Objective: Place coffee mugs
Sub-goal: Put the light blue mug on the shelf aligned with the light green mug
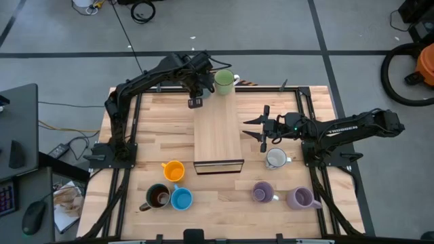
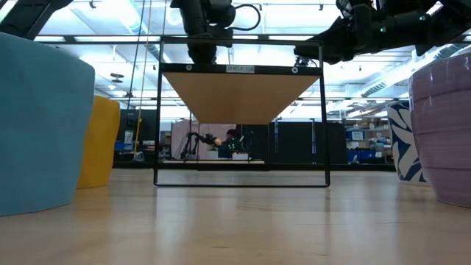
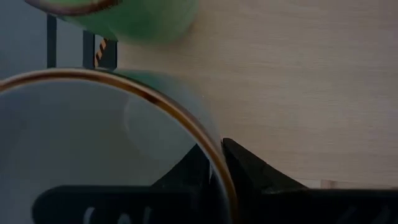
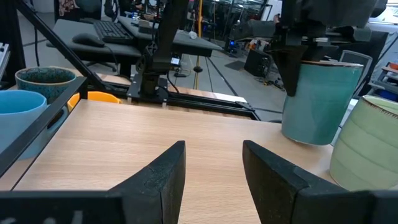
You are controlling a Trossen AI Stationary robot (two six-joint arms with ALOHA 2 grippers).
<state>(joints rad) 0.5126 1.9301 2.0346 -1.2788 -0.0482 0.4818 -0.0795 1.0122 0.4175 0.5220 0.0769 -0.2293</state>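
Note:
A wooden shelf on a black wire frame point(image 1: 217, 132) stands mid-table. A green mug point(image 1: 224, 81) point(image 4: 368, 146) stands by its base at the shelf top's far end. Beside it, my left gripper point(image 1: 196, 87) point(image 3: 217, 165) is shut on a pale, brown-rimmed mug point(image 4: 320, 102), which the gripper hides in the high view. My right gripper point(image 1: 249, 127) point(image 4: 214, 171) is open and level at the shelf's right edge, pointing across the top. On the table stand a white mug point(image 1: 276, 158), an orange mug point(image 1: 173, 169), a dark mug point(image 1: 157, 196), a blue mug point(image 1: 182, 198) and two purple mugs point(image 1: 263, 193) point(image 1: 302, 198). My left gripper holds the pale mug by its rim point(image 3: 208, 146), one finger inside the mug and one outside. The fingers come from above, pointing down. The mug is upright with its base point(image 4: 311, 138) at the shelf top; whether it rests there or hangs just above, I cannot tell.
The shelf top point(image 4: 124, 130) is bare wood between my right gripper and the two mugs at its far end. A black frame rail point(image 1: 302, 102) runs along the table's edges. In the low view the blue mug point(image 2: 37, 125) and a purple mug point(image 2: 449, 125) stand near the near edge.

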